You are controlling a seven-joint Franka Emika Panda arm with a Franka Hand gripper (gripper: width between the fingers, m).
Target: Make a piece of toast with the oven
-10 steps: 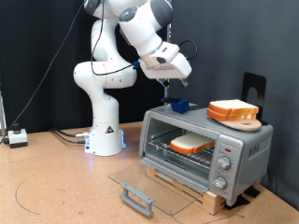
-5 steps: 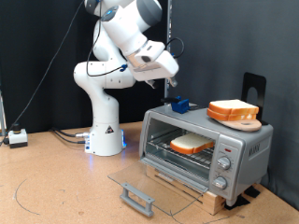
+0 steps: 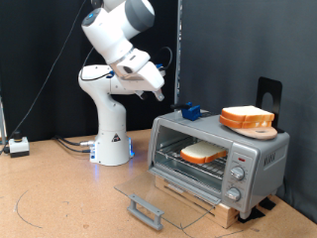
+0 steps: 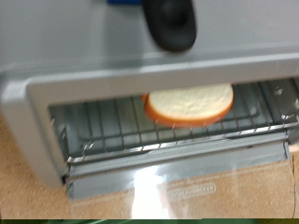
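While fingers [image 3: 160,96] hover empty, aperture wide, pale square toast [image 3: 202,153] lies on wire rack inside boxy silver oven [image 3: 260,151].

— What's different from a second ago?

— The gripper [image 3: 158,95] has pulled away from the oven [image 3: 218,157]. It was just above the oven's top, close to the small blue thing [image 3: 190,111]; now it sits about as high but further toward the exterior view's left, off the oven.

— And the arm?

— It has swung back to the left with it, the big white links now above the robot's base.
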